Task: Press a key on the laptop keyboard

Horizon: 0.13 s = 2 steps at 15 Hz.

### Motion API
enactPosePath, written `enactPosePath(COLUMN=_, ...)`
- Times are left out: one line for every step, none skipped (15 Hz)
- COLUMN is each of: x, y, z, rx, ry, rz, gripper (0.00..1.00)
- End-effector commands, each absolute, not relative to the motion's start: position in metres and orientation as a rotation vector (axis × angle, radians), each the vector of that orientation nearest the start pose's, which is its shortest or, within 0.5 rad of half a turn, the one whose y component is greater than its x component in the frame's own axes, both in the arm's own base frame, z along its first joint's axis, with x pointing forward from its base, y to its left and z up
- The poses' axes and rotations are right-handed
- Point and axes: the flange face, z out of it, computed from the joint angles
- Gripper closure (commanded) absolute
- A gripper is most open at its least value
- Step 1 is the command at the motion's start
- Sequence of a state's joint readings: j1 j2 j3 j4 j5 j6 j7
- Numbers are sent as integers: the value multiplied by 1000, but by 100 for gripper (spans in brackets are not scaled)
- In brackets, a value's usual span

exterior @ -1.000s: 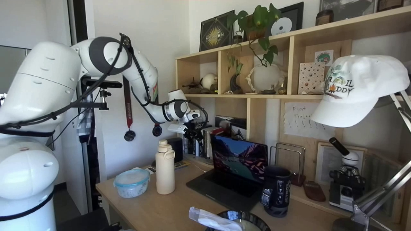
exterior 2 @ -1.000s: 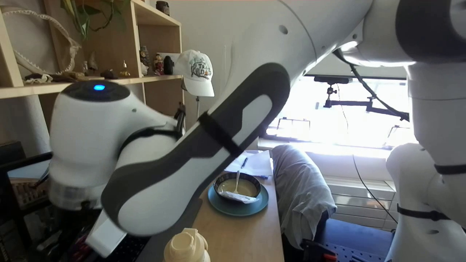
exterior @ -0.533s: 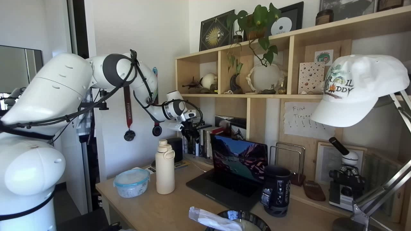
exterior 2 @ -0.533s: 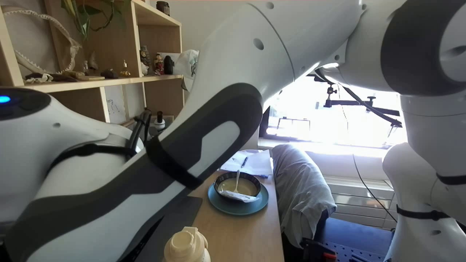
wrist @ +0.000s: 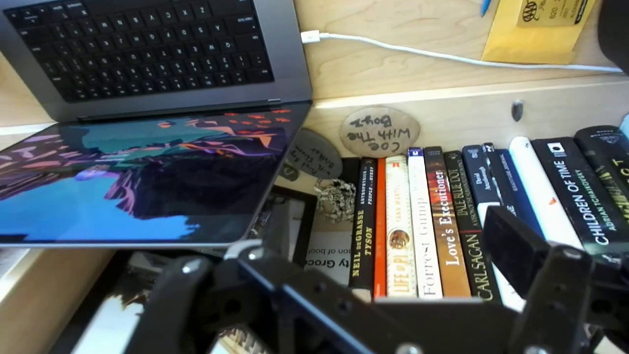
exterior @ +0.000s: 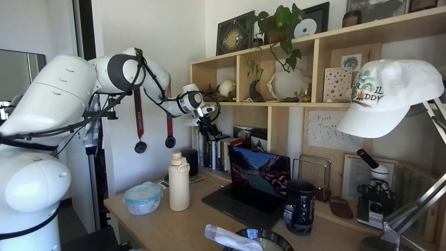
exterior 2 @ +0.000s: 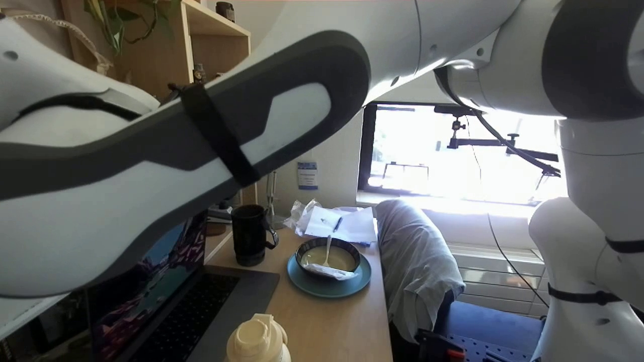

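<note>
In an exterior view, the flat black laptop keyboard (exterior: pixel 251 199) lies at the foot of the glossy screen (exterior: pixel 259 170), long axis parallel to the screen's hinge, front edge pointing away; the gripper (exterior: pixel 210 133) hangs higher than the screen, off its upper left corner. In an exterior view, a black cylindrical mug (exterior 2: pixel 249 236) stands near the screen's far end. In the wrist view, the fingers (wrist: pixel 513 246) stand wide apart, holding nothing, Life of Pi's (wrist: pixel 400 226) printed spine between them beside the screen.
</note>
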<state>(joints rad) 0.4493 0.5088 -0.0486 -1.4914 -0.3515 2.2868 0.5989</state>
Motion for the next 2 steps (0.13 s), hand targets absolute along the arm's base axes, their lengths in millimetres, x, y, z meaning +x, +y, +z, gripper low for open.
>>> enactPosePath(x=660, y=268, z=430, rx=-3222, ry=50, rz=-663, gripper=0)
enactPosePath(x=660, y=265, z=432, rx=-3231, ry=55, rz=-663, gripper=0)
